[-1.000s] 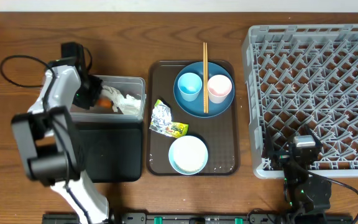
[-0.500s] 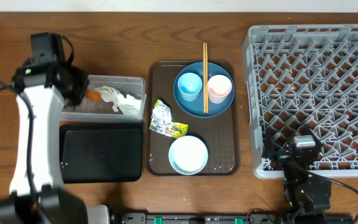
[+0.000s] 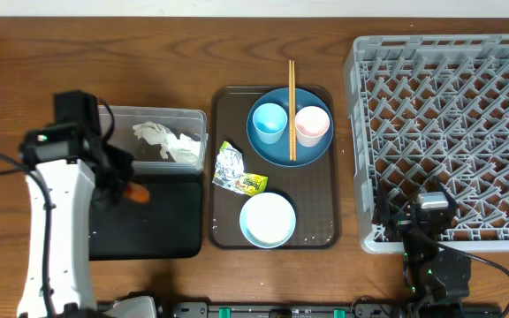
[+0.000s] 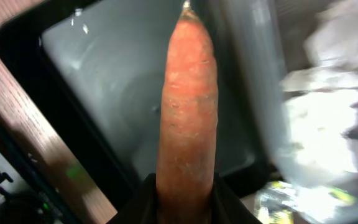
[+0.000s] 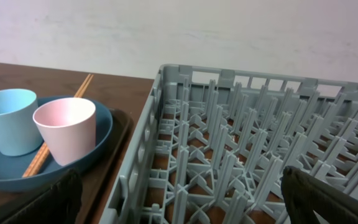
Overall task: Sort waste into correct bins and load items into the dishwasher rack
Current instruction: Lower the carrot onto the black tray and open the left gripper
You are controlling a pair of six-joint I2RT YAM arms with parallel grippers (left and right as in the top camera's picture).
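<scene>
At the near edge of the tabletop (image 3: 175, 44), the right hand (image 5: 182, 196) is idling with its fingers spread wide and nothing between them, facing the far wall of the dishwasher rack (image 3: 449, 115).

Level with it on the other side, the left hand (image 3: 120, 184) is clamping the butt end of the carrot piece (image 4: 185, 106). It is holding the piece above the black tray (image 3: 148, 234), close to that tray's far edge. Most of the carrot is projecting beyond the fingers.

Beyond the black tray, the clear tub (image 3: 153, 113) is holding the paper napkins (image 3: 166, 141). On the brown tray (image 3: 228, 234), the white bowl (image 3: 267, 219) is sitting nearest and the foil wrapper (image 3: 237, 172) is lying behind it. Furthest back, the blue plate (image 3: 277, 152) is carrying the light blue cup (image 3: 269, 121), the pink cup (image 3: 312, 124) and the chopsticks (image 3: 292, 97).

Judgement: the carrot is being delivered to the black tray.

Risks:
- The grip is taking only one end, so the piece may be pivoting or slipping.
- The tray is shallow, and a drop from height may be sending the carrot rolling over the rim.
- The tub wall is lying just beside the release point, so any drift toward it could be landing the carrot among the napkins.
</scene>
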